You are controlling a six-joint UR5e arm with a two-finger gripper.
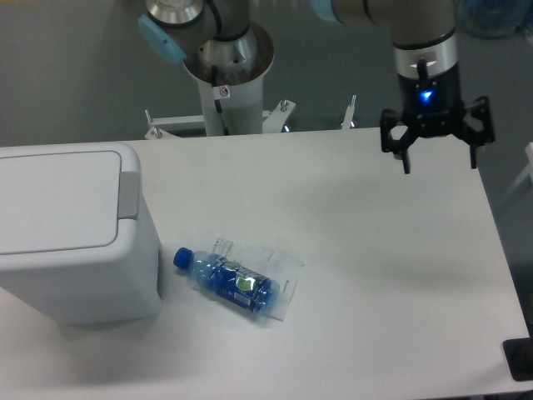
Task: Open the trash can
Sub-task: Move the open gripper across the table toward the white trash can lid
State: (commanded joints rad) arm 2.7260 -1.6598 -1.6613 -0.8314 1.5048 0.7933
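The trash can [71, 237] is a large boxy white bin at the left side of the table. Its flat white lid [54, 198] is down. A grey push tab [129, 192] sits on the lid's right edge. My gripper [439, 162] hangs open and empty above the table's far right part, well away from the bin. Its two black fingers point down and are spread wide.
A small blue plastic bottle [229, 282] lies on its side on a clear plastic bag on the white table [375, 275], just right of the bin. The arm's base column [225, 92] stands behind the table's far edge. A dark object [520, 360] sits at the lower right corner.
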